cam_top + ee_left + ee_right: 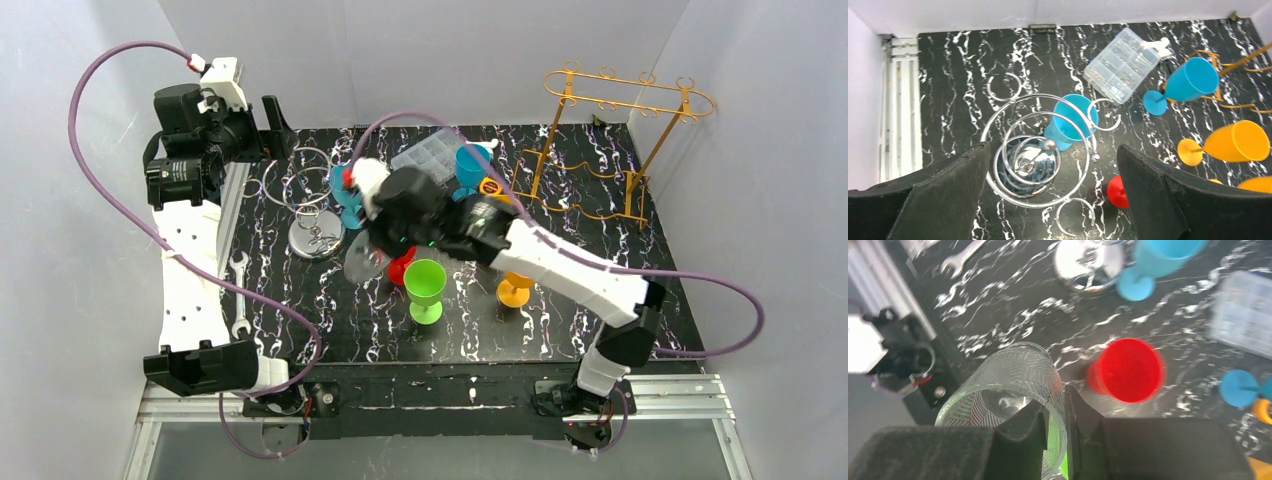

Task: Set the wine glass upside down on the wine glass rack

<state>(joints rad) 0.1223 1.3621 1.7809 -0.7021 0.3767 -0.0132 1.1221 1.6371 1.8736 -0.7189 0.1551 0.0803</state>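
My right gripper [375,250] [1057,410] is shut on the rim wall of a clear patterned wine glass [365,262] [1003,385]. One finger is inside the bowl and one outside, and the glass hangs tilted above the table near its middle. The chrome spiral wine glass rack [315,205] [1033,155] stands at the left rear, and a blue glass [348,190] [1073,122] stands on the table beside it. My left gripper [272,125] [1053,165] hovers high over that rack, open and holding nothing.
A red glass [400,268] [1128,370], a green glass [425,288] and an orange glass [516,288] sit under and beside the right arm. A second blue glass [470,165], a clear plastic box [428,158], a gold wire stand [620,140] and a wrench [240,295] are also here.
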